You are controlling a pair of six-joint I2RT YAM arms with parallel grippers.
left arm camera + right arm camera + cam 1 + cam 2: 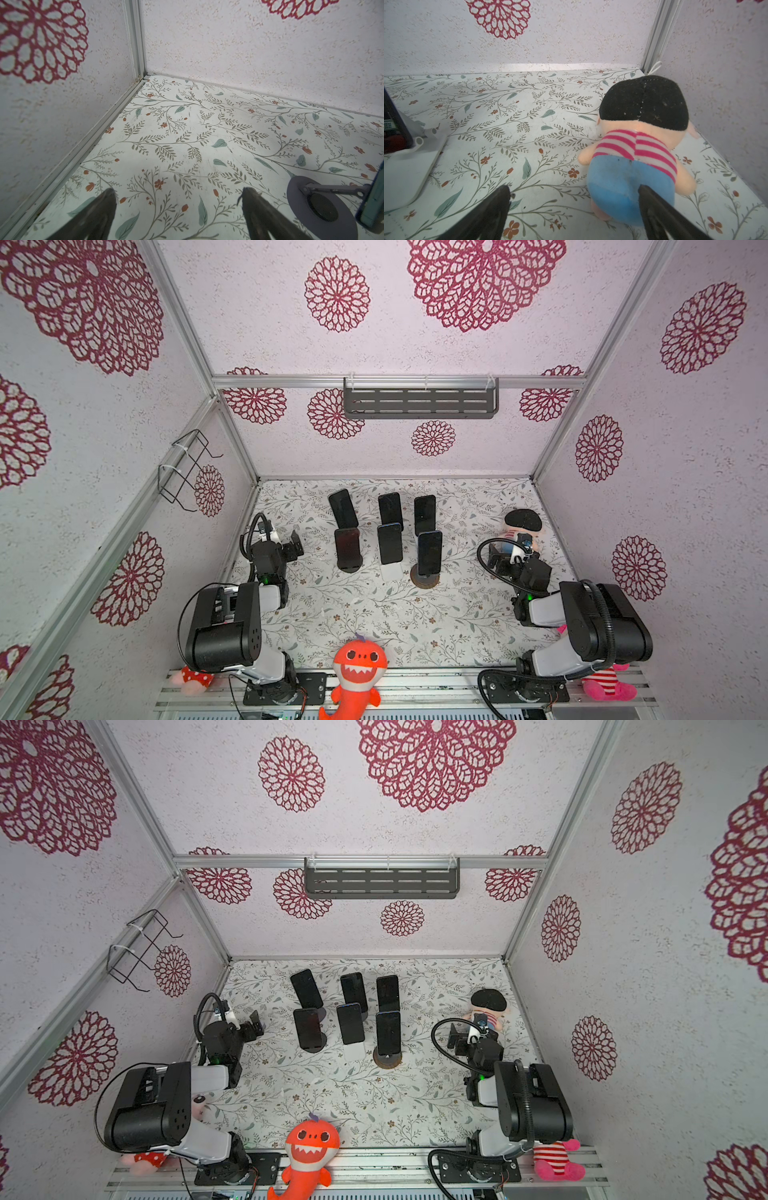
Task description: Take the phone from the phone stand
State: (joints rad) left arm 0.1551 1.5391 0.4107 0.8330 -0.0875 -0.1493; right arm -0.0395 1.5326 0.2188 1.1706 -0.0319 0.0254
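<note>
You get bright, even, diffuse light in every view; shadows on the desk (374, 614) are soft and faint. Both top views stretch and bow toward the edges. In the wrist views the near fingers (104, 212) are blurred, out of focus.

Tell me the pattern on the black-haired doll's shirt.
Pink-and-white stripes on the doll's shirt, clearest in the right wrist view.
</note>
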